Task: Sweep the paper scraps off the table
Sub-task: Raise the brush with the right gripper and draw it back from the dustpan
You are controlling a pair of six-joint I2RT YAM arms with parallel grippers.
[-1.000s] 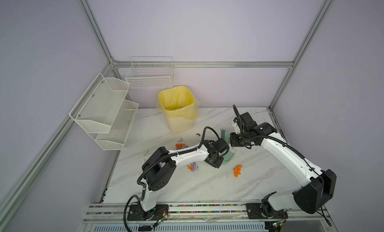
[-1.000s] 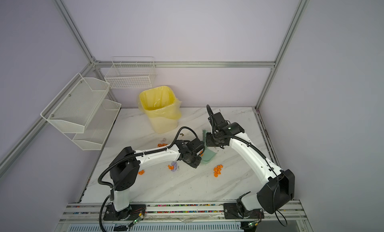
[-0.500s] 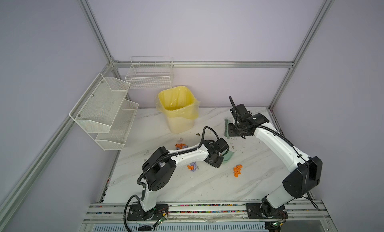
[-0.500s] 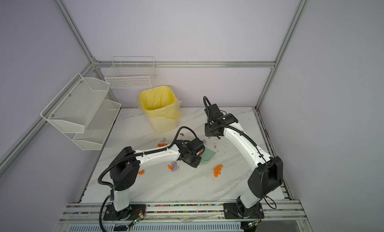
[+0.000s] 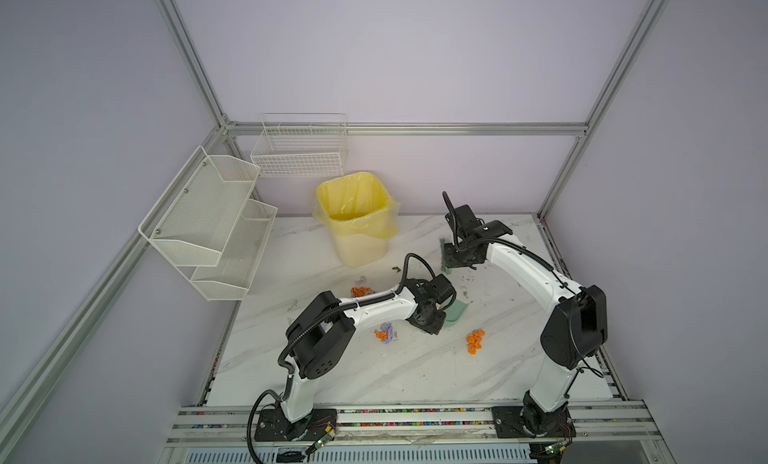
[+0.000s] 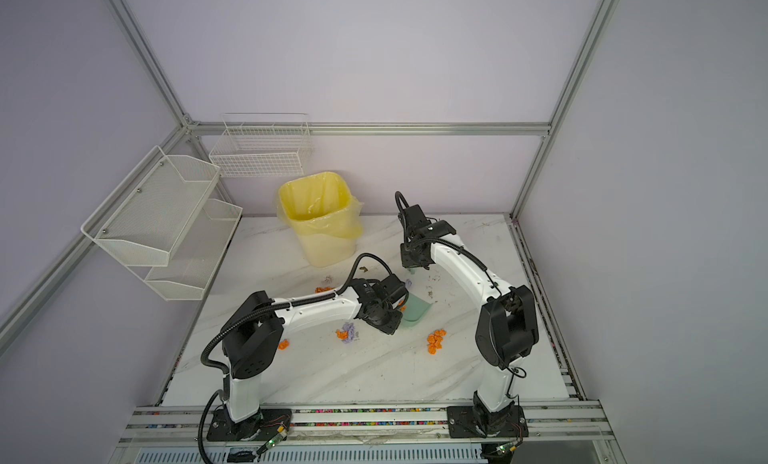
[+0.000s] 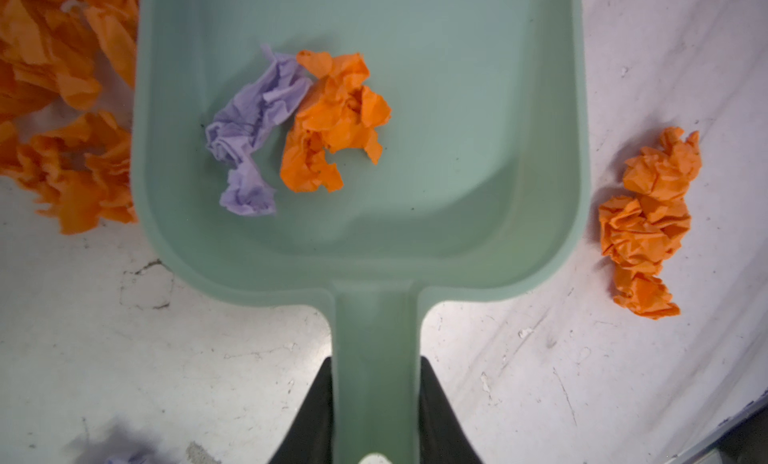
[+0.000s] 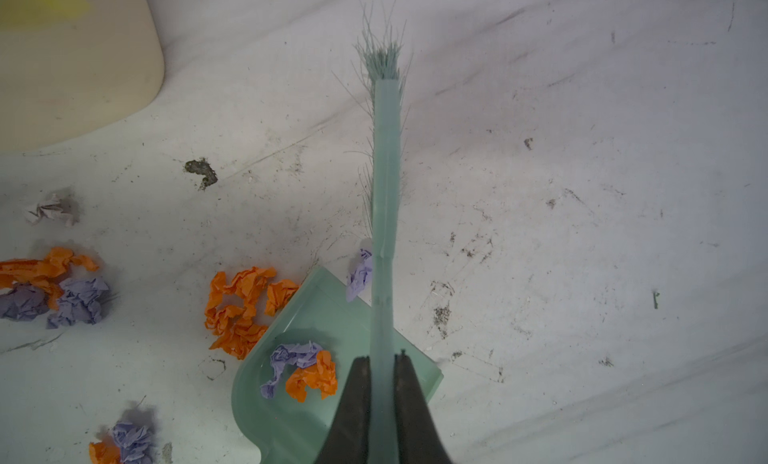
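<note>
The mint-green dustpan point(image 7: 457, 150) lies flat on the table point(image 5: 374, 379), and my left gripper point(image 7: 376, 366) is shut on its handle. Two paper scraps lie in the pan, one orange point(image 7: 332, 113) and one lavender point(image 7: 253, 121). More orange scraps sit beside both pan walls point(image 7: 648, 216) point(image 7: 70, 179). My right gripper point(image 8: 384, 360) is shut on the green brush point(image 8: 386, 171), held above the table behind the dustpan point(image 5: 455, 312), with its bristles facing the bin side. Loose clusters lie in front of the pan point(image 5: 474, 341), under the left arm point(image 5: 385, 333) and nearer the bin point(image 5: 360, 291).
A yellow-lined bin point(image 5: 357, 221) stands at the back of the table. White mesh shelves point(image 5: 208, 216) and a wire basket point(image 5: 299, 146) hang on the left and back walls. A dark greenish speck point(image 8: 201, 171) lies near the bin. Aluminium rails edge the table.
My right arm has carried the brush back from the dustpan's mouth toward the far side of the table. The left arm and the dustpan have not moved.
</note>
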